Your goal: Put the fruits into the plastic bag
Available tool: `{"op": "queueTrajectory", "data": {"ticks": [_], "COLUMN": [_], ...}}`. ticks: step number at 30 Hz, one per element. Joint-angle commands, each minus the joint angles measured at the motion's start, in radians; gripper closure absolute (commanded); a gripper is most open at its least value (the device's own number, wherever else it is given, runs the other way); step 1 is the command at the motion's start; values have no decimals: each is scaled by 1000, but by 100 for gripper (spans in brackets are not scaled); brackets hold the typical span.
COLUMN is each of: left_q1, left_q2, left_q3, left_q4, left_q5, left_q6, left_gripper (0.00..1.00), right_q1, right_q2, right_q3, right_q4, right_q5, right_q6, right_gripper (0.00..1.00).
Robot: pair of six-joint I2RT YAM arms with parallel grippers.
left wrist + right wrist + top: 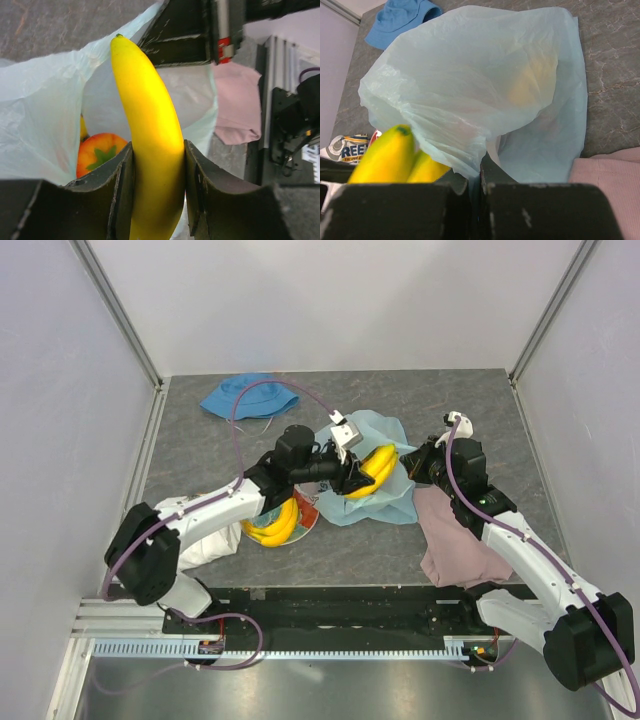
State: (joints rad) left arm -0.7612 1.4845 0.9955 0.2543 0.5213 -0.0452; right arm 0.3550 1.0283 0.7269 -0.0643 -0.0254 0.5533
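Left gripper [157, 165] grasps a curved yellow banana [145, 110]; ahead, right gripper [475, 175] pinches the thin light-blue plastic bag [470, 75]. One orange-red fruit [100, 152] is inside; other bananas [275, 525] wait outside.

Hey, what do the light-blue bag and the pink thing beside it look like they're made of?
The bag: thin plastic film, translucent and crinkled, fruit showing faintly through it. The pink cloth: probably soft matte fabric, lying in limp folds.
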Motion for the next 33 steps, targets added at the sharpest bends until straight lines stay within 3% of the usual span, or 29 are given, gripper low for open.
{"op": "queueTrajectory", "data": {"ticks": [1,13,21,27,33], "left_q1": [-1,-1,-1,-1,-1], "left_q2": [68,221,278,284,272], "left_q3": [96,176,160,164,158], "left_q4": [-105,-105,-125,-124,-122], "left_q5": [-50,-162,-247,-244,-242], "left_q6": [120,160,136,130,123], "left_gripper": [91,91,84,70,36], "right_q1": [-2,-2,-2,-4,-2], "right_q2": [-19,-16,-16,-7,-13], "right_q3": [8,9,5,5,0], "right_q4": [23,18,15,15,14], "right_q5": [5,7,12,10,13], "right_q6": [-9,-9,-12,-9,-9], "right_gripper": [100,100,100,100,100]}}
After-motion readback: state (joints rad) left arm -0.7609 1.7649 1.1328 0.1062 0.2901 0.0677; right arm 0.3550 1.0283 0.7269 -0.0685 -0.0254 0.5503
